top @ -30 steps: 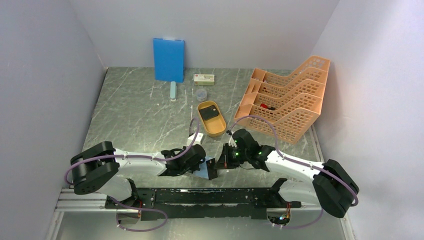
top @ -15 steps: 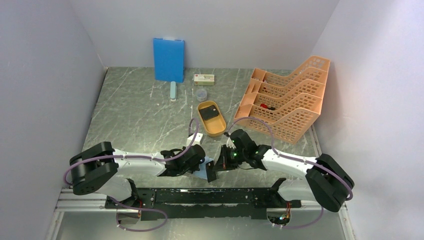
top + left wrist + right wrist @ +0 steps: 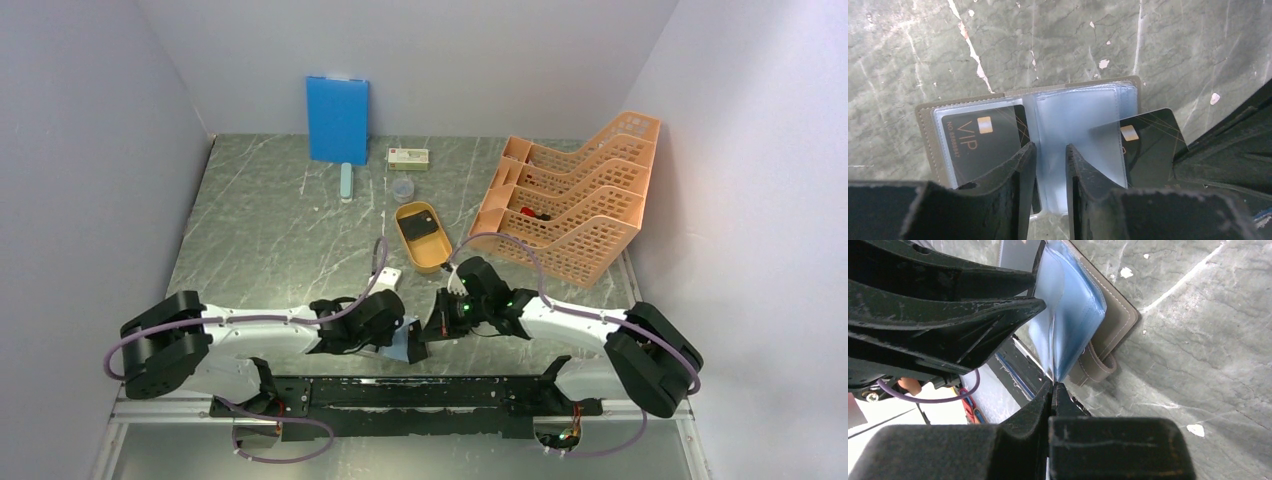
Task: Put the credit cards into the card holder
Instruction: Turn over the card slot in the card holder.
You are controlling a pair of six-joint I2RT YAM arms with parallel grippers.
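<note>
A taupe-grey card holder [image 3: 1075, 112] lies open on the grey marbled desk [image 3: 1048, 40], at its near edge between the two arms. Its inner faces are clear, pale-bluish plastic sleeves with stitched grey borders. A black VIP credit card [image 3: 983, 140] with a gold chip sits fully inside the left sleeve. A second black credit card [image 3: 1148, 145], also with a gold chip, is only partly in the right sleeve, tilted, its right end sticking out past the holder's edge.

The left pincer [image 3: 1050, 149] hangs over the holder's middle fold, fingers slightly spread. The right pincer [image 3: 1052, 386] is pressed together, its tip at the outer end of the second card.

Compared with a second ago, both arms have shifted left, and the left pincer has parted from closed.
</note>
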